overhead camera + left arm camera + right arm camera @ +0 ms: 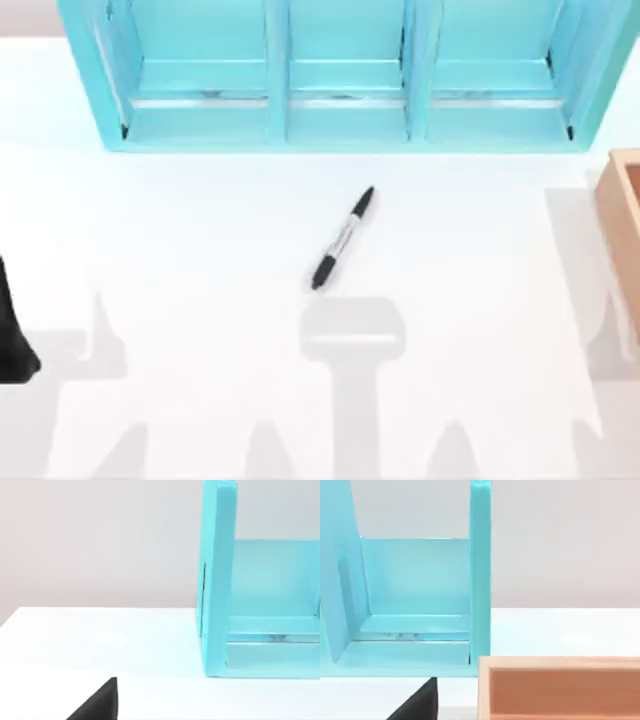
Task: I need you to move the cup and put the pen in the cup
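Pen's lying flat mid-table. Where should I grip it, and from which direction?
Probably grip the pen at mid-barrel, the silver-grey stretch between its black ends, coming straight down from above. It lies flat and diagonal on the table, so turn the fingers across its long axis.

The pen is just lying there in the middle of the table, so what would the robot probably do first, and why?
Probably bring one arm in over the pen to pick it up. It lies flat and slanted on the white table, apart from the blue shelf and the wooden box, with nothing touching it.
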